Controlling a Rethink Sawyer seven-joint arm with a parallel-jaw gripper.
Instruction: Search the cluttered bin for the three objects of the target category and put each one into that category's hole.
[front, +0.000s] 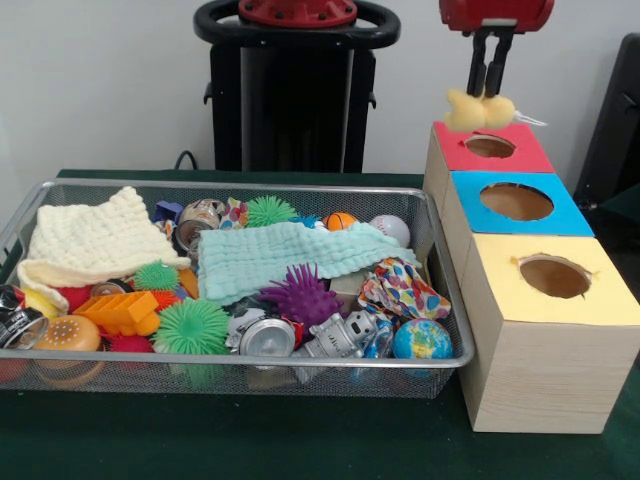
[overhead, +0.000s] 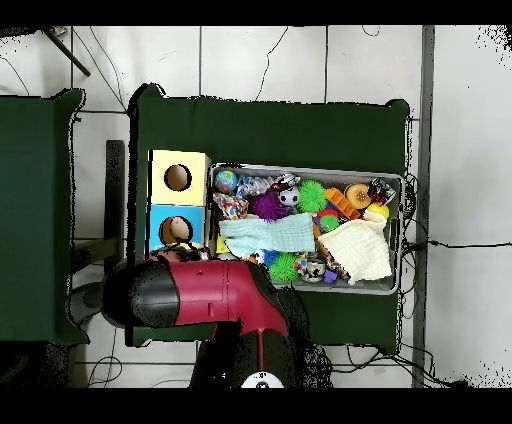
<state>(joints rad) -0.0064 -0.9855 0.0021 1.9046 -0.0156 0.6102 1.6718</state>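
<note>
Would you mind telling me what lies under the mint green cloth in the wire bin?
The mint green cloth covers toys in the wire bin; a purple spiky ball pokes out at its front edge. Whatever sits beneath its middle is hidden.

Even indoor light, soft shadows under bin (front: 445, 330), slight blur, no glare, overhead pic brighter

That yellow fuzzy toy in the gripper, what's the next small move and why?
Probably lower it a little, then open. The gripper is shut on the yellow fuzzy toy, which hangs just above the red box's hole in the front view and looks roughly lined up with it. The overhead view hides this spot under the arm, so alignment in depth is uncertain.
</note>
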